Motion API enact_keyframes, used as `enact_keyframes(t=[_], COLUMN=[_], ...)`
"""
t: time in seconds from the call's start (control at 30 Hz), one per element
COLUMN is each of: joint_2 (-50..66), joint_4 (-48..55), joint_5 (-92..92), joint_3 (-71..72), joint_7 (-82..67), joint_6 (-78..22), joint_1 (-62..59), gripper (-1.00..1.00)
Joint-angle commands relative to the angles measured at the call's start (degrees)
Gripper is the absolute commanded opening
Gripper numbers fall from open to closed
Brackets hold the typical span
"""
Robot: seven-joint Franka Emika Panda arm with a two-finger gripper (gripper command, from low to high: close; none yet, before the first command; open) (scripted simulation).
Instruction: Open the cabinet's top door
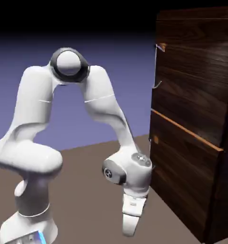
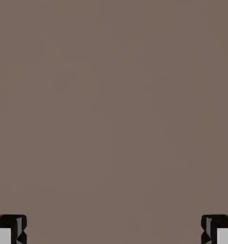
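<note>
Clearly nothing is gripped yet: the gripper (image 1: pixel 129 228) hangs low, pointing down at the table (image 1: pixel 87 157), its jaws spread wide and empty, and the hand view shows only bare brown tabletop between the two fingertips (image 2: pixel 9 228).

The cabinet (image 1: pixel 197 119) stands at three o'clock from the arm. Its top door (image 1: pixel 192 71) looks closed, with the handle (image 1: pixel 157 66) at about one o'clock from the gripper, well above it.

Risks, as I judge them:
- The hand sits just beside the lower panel (image 1: pixel 182 176); a straight rise could scrape the wrist along that front or catch the orange-tan edge (image 1: pixel 187 131).
- The handle is thin, so a slightly off approach would close on air or slip off it.
- Pulling straight instead of along the door's arc could drag the fingers off.
</note>
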Motion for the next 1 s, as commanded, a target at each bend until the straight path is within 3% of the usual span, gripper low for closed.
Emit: enact_keyframes(t=[0.0,0.97], joint_2=[2.1,62.3], joint_4=[0.2,5.7], joint_5=[2.0,59.1], joint_3=[-2.0,-59.2], joint_7=[-0.8,-23.3], joint_6=[-0.7,-20.8], joint_1=[1.6,48.7], gripper=[0.0,0.0])
